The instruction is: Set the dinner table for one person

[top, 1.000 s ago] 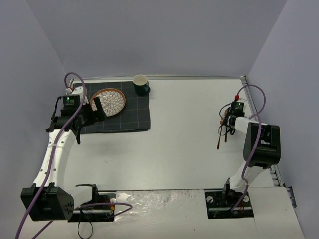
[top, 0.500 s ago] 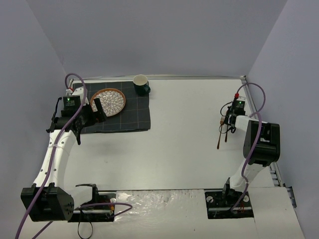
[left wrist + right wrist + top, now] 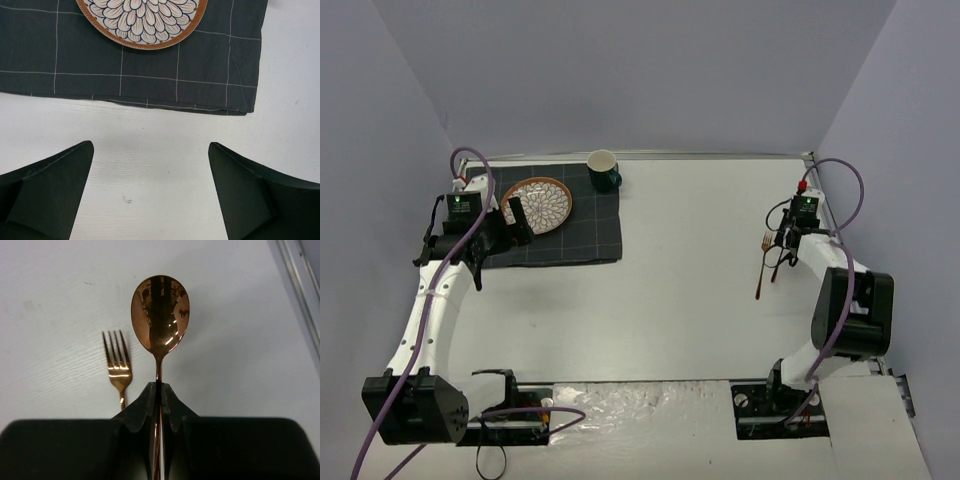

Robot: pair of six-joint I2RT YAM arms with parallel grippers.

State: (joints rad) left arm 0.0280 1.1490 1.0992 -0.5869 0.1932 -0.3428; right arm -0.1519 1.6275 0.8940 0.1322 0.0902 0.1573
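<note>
The dinner table [image 3: 690,300], a broad white top with a thin metal rim, lies under both arms, stiff and too big to lift. We judge the glossy copper spoon [image 3: 160,310] light and slippery, best pinched at its handle. Our right gripper [image 3: 159,395] clamps it there, seemingly raised beside the fork [image 3: 117,362], while our left gripper [image 3: 151,147] gapes empty.

Lighting is bright, diffuse and even. The dinner table [image 3: 690,270] reads clean white in the top view, with only faint, soft-edged shadows at 3 and 9 o'clock. The spoon [image 3: 160,315] bowl shows mirror glare, strongest toward 5 o'clock, and focus is sharp on the tabletop in the left wrist view but soft in the right.
</note>
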